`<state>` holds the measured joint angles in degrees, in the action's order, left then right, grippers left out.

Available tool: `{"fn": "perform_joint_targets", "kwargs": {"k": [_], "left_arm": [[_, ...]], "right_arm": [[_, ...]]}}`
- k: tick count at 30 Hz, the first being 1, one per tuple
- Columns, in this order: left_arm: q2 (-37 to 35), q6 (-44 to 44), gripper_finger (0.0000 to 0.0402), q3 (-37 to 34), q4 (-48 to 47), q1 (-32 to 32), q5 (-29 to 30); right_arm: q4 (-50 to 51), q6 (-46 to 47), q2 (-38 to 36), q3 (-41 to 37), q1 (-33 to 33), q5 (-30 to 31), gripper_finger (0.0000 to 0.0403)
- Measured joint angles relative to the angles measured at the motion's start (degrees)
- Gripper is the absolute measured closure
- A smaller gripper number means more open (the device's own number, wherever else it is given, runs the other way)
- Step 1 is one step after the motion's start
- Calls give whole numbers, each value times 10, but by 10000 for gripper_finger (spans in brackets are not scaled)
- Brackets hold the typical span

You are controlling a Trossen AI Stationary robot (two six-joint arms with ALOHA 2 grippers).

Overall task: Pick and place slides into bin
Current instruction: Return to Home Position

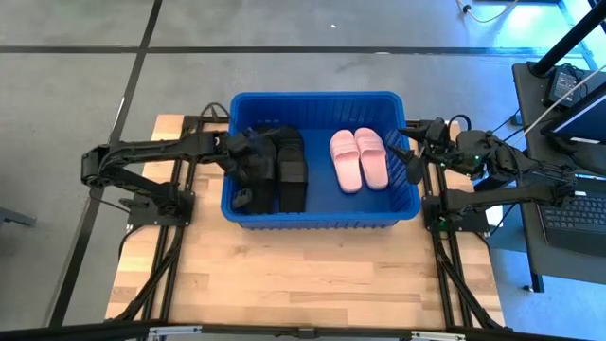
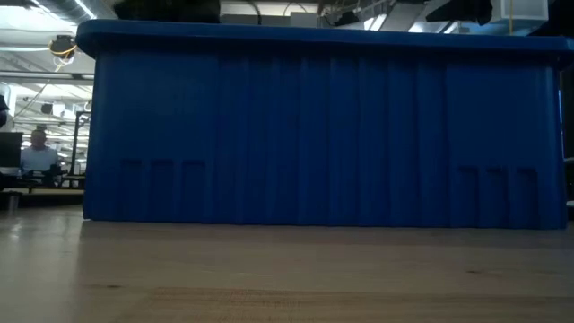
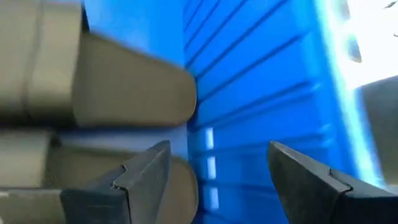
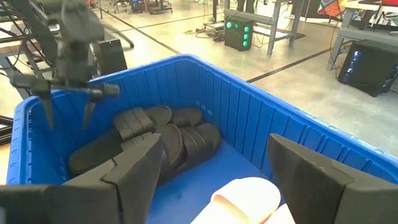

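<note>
Slides [image 1: 358, 159], perhaps six, overhead, only bin [image 2: 323, 135] low

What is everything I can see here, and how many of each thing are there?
bin: one, bright blue, in the middle of the table
black slides: about four, piled and overlapping in the bin's left half, so the exact count is hard to tell
pink slides: two, pale pink, side by side in the bin's right half
table: one, light wood, under the bin
laptop: one, dark, on a desk to the table's right
person: one, seated far off in the room behind
left gripper: one, dark, open, above the black slides inside the bin
right gripper: one, dark, open, at the bin's right rim
</note>
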<state>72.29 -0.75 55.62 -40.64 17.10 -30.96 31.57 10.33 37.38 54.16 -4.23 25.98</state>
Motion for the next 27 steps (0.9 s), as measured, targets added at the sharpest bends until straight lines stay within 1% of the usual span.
{"fn": "perform_joint_targets", "kwargs": {"k": [6,9,11,15,19,22,24,25,27], "left_arm": [[-27,-38,141,91,-20,13,-2],[-65,-56,141,114,-13,39,-1],[-100,-58,141,112,8,62,-1],[-185,-58,141,66,40,124,4],[-282,-54,141,11,73,183,36],[-346,-54,141,-28,89,221,73],[-385,-43,141,-52,99,243,102],[-403,-41,141,-64,104,251,116],[-437,-41,141,-85,113,266,137]], "right_arm": [[-1,1,0,0,0,0,114],[0,-5,0,0,0,0,114],[0,-17,0,0,0,10,114],[-11,-57,-3,-5,-11,55,114],[-35,-95,-26,-33,-37,59,114],[-59,-117,-66,-69,-66,61,114],[-92,-138,-101,-100,-88,62,114],[-113,-155,-120,-115,-100,70,114],[-157,-187,-155,-147,-121,107,114]]}}
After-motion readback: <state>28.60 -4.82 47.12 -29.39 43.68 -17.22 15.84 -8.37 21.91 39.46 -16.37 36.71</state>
